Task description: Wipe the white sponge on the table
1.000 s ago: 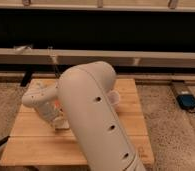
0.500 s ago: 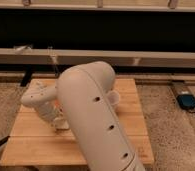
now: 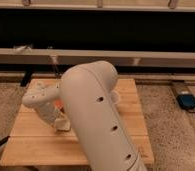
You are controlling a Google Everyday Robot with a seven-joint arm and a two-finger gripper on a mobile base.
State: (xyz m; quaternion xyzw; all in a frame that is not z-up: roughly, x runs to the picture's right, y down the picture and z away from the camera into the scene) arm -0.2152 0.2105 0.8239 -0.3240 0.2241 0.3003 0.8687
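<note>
The light wooden slatted table (image 3: 36,142) fills the lower middle of the camera view. My arm's large white link (image 3: 98,120) covers its centre. My gripper (image 3: 57,120) reaches down to the tabletop at the left of centre. A small off-white pad, the white sponge (image 3: 63,124), lies on the table right at the gripper's tip, touching it. Whether it is held cannot be told.
A sliver of an orange bowl (image 3: 57,103) shows behind the gripper. A translucent white cup (image 3: 116,98) peeks out to the right of the arm. A blue device with a cable (image 3: 187,101) lies on the carpet at right. A long low bench (image 3: 141,57) runs behind the table.
</note>
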